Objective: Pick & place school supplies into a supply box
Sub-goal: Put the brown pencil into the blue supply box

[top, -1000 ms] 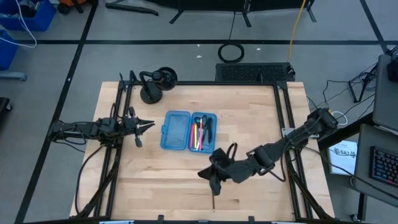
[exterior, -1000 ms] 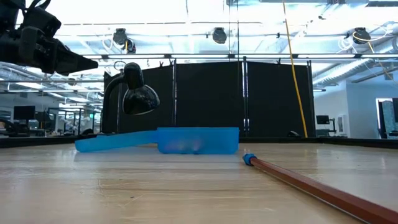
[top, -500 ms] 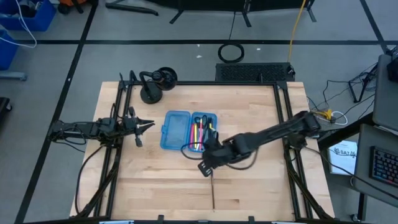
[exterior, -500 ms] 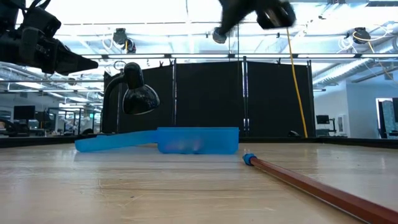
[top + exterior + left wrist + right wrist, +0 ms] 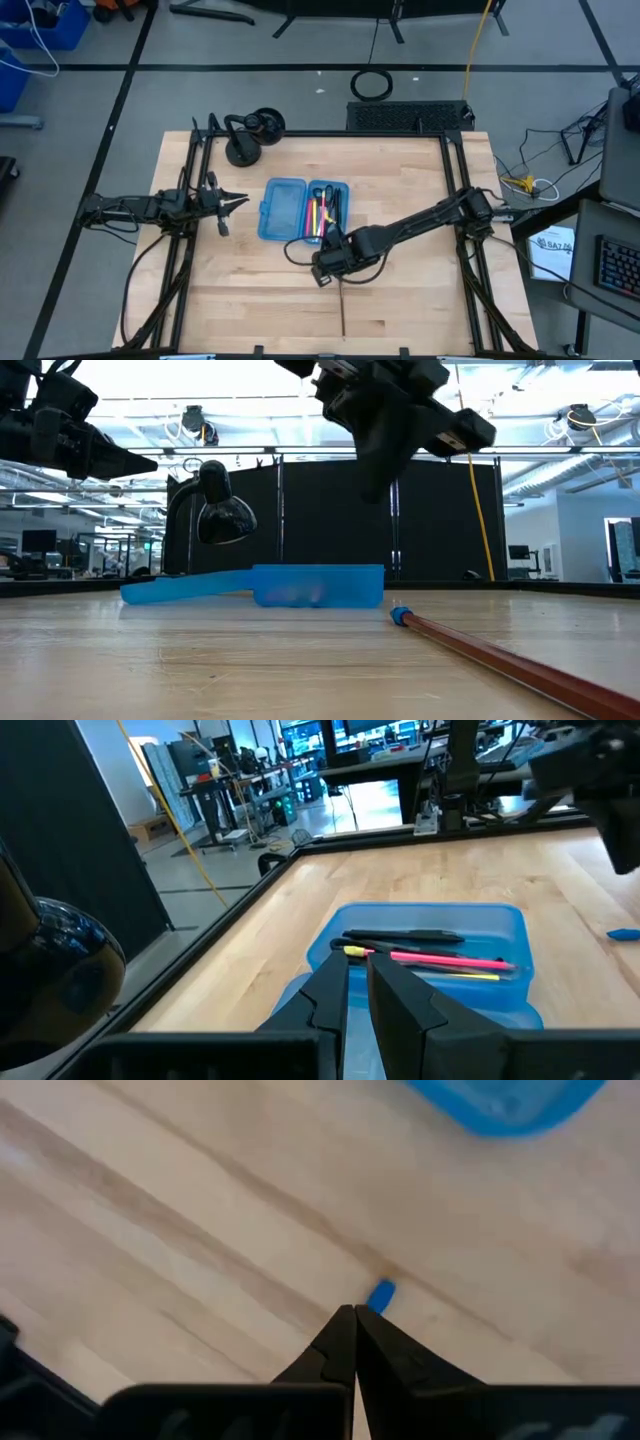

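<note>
Two rounded translucent-blue box (image 5: 303,210) halves

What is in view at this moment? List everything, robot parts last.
Supply box: one, translucent blue, open, table centre.
Pens and pencils: several, pink, yellow, black, in the box's right half.
Loose pencil: one, reddish-brown with blue tip, on the table in front of the box.
Desk lamp: one, black, back left corner of the table.
Table: one, light wood, black frame.
Left gripper: one, dark, left of the box, fingers slightly apart, empty.
Right gripper: one, dark, above the loose pencil's blue tip, fingers shut, empty.
</note>
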`<state>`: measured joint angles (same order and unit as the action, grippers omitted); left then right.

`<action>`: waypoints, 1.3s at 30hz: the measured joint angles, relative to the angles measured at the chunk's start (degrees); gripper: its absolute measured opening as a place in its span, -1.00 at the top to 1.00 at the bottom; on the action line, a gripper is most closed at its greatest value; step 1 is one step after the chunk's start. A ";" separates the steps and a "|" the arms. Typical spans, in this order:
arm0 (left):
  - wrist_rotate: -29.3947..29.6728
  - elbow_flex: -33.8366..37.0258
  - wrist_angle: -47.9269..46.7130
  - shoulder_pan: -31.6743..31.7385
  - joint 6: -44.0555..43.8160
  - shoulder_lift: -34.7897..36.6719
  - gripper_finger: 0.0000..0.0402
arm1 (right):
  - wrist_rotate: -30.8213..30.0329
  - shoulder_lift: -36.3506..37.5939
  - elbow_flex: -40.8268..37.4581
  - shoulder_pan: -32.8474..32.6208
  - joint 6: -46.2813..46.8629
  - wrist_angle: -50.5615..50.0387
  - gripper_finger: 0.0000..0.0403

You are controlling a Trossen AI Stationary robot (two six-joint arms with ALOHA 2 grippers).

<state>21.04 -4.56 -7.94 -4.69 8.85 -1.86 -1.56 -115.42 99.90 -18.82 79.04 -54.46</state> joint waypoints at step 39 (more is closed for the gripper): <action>-1.43 0.00 0.02 0.00 -1.57 0.00 0.77 | 4.40 -5.95 -13.16 -1.11 8.04 16.62 -0.04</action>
<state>19.61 -4.56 -7.92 -4.69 7.29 -1.86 2.84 -121.36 86.74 -19.93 87.08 -37.83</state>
